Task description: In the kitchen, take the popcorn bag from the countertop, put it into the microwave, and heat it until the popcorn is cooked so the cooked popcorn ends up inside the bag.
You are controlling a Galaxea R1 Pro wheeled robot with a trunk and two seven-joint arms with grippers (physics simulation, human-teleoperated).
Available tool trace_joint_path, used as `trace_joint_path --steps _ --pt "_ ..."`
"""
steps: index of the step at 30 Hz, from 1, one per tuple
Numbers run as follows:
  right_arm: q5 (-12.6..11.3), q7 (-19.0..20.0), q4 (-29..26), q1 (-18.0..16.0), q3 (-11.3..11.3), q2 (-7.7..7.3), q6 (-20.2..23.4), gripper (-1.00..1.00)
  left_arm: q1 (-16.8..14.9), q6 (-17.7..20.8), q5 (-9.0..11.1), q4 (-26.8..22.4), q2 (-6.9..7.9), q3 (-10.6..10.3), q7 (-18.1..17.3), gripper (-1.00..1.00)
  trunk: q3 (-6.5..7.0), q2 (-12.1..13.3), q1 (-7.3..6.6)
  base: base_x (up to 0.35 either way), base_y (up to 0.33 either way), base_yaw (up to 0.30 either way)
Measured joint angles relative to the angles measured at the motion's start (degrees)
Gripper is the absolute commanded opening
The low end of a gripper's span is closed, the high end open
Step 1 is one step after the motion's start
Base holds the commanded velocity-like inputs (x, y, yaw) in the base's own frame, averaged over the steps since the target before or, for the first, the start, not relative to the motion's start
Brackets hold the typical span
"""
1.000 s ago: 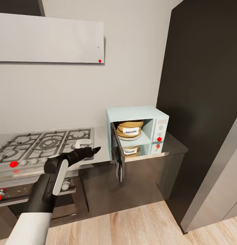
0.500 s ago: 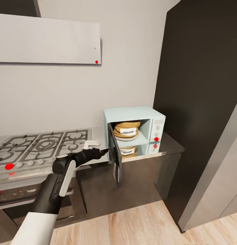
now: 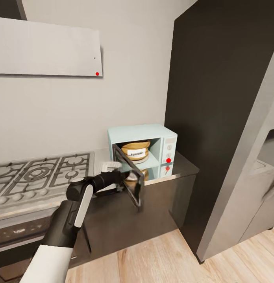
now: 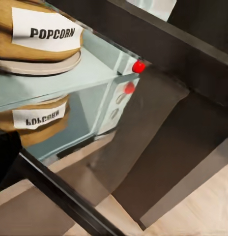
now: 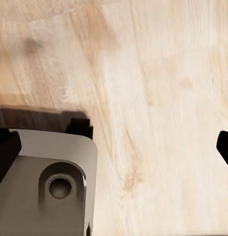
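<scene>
Bag (image 3: 135, 149) sits inside the microwave (image 3: 141, 145), upright on the round tray, label "POPCORN" facing out. In left wrist view the bag (image 4: 38, 32) is close ahead w/ its mirror image in the glossy countertop (image 4: 70, 147) below it.

Microwave stands on the countertop (image 3: 180, 169) at the right end, by the tall dark cabinet (image 3: 219, 98). Door (image 3: 129, 179) is open, swung out partway, hinged on the left side, glass pane angled toward the robot. Red dot on the knob panel (image 3: 168, 160).

Left gripper (image 3: 118, 177) is at the door's outer face, arm reaching fwd over the counter edge. Bag lies beyond the gripper, up and to the right of it, past the door, well inside the cavity; not touching. Fingers hidden against the door, so can't tell if they're spread or closed.

Hob (image 3: 38, 177) is left of the microwave, w/ a small white item (image 3: 111, 166) between them on the counter.

Right wrist view: wood floor (image 5: 158, 98) and a grey robot base part (image 5: 45, 182); dark finger tips (image 5: 225, 146) at both picture edges, well apart, nothing between = right gripper wide.
</scene>
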Motion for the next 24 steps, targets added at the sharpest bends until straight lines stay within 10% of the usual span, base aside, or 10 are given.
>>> trace_joint_path --steps 8,24 --pt "0.00 0.00 0.00 0.00 0.00 0.00 0.00 1.00 0.00 0.09 -0.54 0.07 -1.50 -3.46 0.31 1.00 0.40 0.00 0.00 0.000 0.000 -0.204" --pt "0.00 0.00 0.00 0.00 0.00 -0.17 0.00 1.00 0.00 -0.40 -1.90 0.14 -2.68 -9.08 18.31 1.00 1.22 0.00 0.00 0.000 0.000 -0.205"
